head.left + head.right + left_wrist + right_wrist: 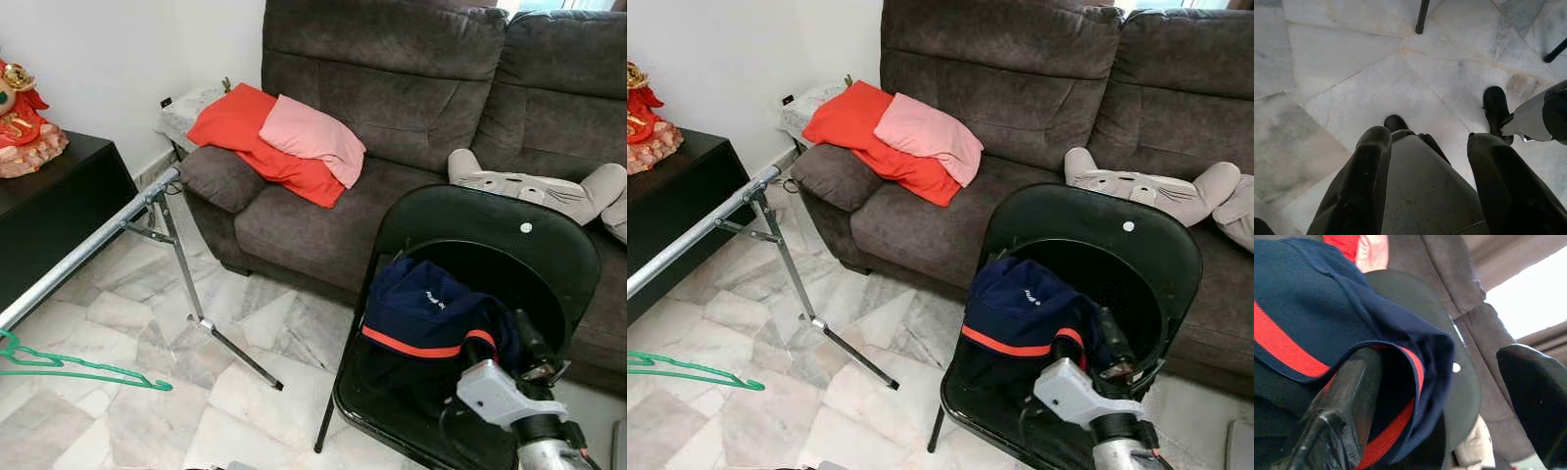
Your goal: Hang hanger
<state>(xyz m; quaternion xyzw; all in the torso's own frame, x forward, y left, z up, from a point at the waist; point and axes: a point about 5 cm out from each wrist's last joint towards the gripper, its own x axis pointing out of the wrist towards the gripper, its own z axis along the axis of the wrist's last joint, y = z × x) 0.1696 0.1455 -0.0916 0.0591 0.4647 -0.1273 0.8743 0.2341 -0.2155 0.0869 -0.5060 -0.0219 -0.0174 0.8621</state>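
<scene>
A green plastic hanger (88, 370) shows at the lower left, just below the slanting metal rail (88, 245) of a clothes rack; I cannot tell whether it hangs from the rail. A navy garment with a red stripe (431, 313) is heaped on a black folding chair (549, 245). My right gripper (537, 354) is at the garment's right edge, open, and the striped hem (1415, 382) lies against one finger (1342, 396). My left gripper (1429, 138) hangs open, pointing down at the marble floor.
A dark grey sofa (411, 88) with red and pink cloths (284, 137) and a grey plush toy (549, 191) stands behind the chair. The rack's leg (211, 328) splays across the floor. A black cabinet (49, 206) with a red figurine stands at the left.
</scene>
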